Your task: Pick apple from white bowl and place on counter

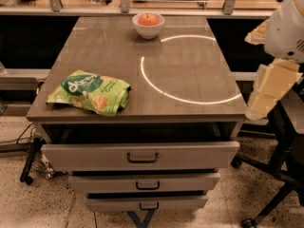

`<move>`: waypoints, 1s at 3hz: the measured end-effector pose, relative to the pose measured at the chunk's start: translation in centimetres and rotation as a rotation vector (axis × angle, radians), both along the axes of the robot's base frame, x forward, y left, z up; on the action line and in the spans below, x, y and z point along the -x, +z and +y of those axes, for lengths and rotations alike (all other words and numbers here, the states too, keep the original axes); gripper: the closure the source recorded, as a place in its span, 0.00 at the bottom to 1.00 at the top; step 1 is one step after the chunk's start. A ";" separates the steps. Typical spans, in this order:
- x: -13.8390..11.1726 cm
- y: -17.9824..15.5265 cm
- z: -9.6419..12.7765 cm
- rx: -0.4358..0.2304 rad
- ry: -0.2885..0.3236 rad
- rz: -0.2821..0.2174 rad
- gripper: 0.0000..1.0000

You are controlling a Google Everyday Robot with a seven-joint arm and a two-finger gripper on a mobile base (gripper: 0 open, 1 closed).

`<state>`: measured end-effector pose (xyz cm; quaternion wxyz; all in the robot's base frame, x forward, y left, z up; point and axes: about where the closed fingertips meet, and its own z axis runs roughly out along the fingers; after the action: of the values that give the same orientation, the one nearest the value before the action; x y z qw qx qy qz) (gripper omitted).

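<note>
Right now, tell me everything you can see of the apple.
The apple is round, smooth and orange-red, with a paler yellowish patch on top. It sits in the white bowl, its upper part showing above the rim, near the middle of the far edge of the counter. Only the bowl touches it. The hand is off the counter's right side, well apart from it.
</note>
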<state>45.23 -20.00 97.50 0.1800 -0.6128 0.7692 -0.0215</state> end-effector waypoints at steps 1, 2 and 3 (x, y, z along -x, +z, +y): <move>-6.3 0.2 4.1 -0.103 0.046 -0.083 0.00; -12.1 1.5 7.6 -0.189 0.067 -0.182 0.00; -18.6 3.5 10.8 -0.293 0.058 -0.265 0.00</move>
<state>63.82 -9.23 101.02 0.3674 -0.5940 0.7155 0.0152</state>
